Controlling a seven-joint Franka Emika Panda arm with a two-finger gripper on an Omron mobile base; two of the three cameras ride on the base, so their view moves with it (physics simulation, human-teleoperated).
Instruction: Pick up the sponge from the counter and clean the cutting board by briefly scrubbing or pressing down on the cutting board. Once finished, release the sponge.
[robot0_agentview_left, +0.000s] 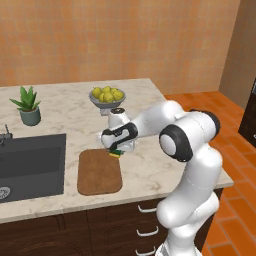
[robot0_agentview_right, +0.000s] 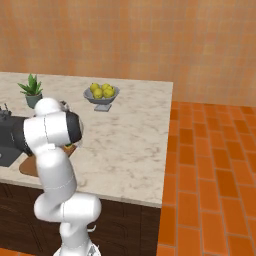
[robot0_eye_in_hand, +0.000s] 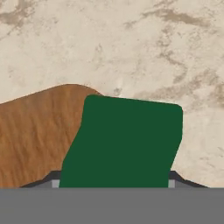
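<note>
Where the white arm reaches low over the beige-white marbled stone counter (robot0_agentview_left: 150, 170), its jaws (robot0_agentview_left: 118, 152) are clamped on the small rectangular sponge with a green top and yellow bottom layer (robot0_agentview_left: 117, 153). In the hand view the sponge's green face (robot0_eye_in_hand: 124, 144) sits between the two dark finger tips (robot0_eye_in_hand: 51, 179), one at each of its lower corners.

Flat brown wooden cutting board with rounded corners (robot0_agentview_left: 99, 171): lies on the counter directly under and nearer the base than the jaws; the sponge is at its far right corner, overlapping both board and bare counter. Whether the sponge presses on the wood or hangs just above it cannot be told.

Grey pedestal bowl of yellow lemons (robot0_agentview_left: 107, 96): beyond the jaws, well apart.

Dark grey sink basin (robot0_agentview_left: 31, 162): left of the jaws, past the board.

Small green potted plant in a grey pot (robot0_agentview_left: 28, 106): far left and beyond the jaws, behind the sink.

Dark brown wooden drawers with white handles (robot0_agentview_left: 141, 220): below the counter edge.
</note>
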